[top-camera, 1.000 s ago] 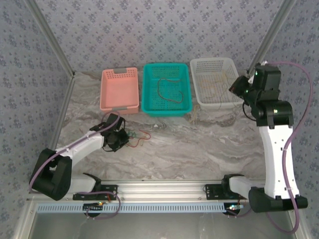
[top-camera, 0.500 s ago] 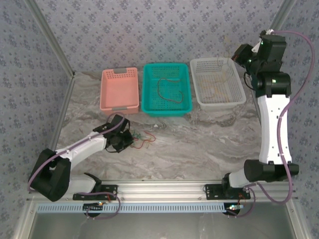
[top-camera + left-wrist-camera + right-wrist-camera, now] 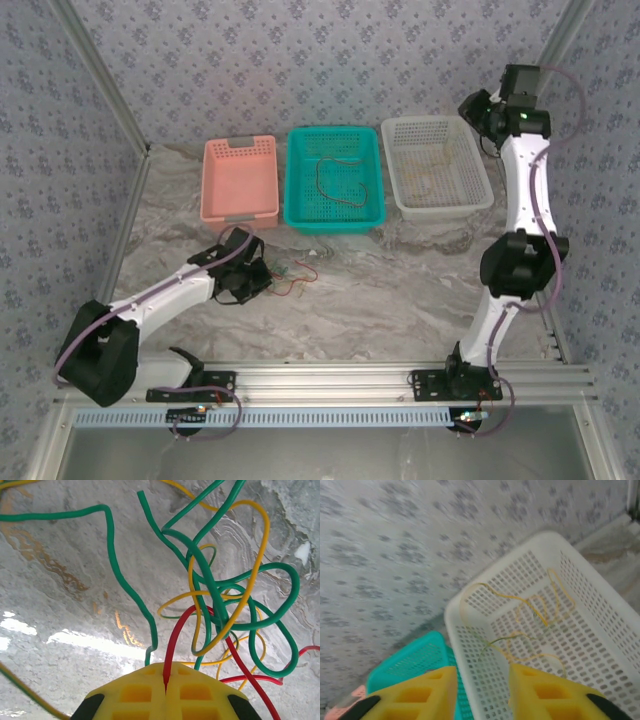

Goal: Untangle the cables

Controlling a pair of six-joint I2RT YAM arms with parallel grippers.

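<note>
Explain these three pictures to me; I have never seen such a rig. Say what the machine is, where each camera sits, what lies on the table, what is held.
Two robot arms are bolted at the near edge of a table. One picture looks down from above and behind them; the other two come from cameras on their wrists. At the back stand a pink basket, a teal basket with a brown cable, and a white basket with a yellow cable. The left gripper is shut on a red cable from a green, yellow and red tangle. The right gripper is open and empty, near the white basket.
</note>
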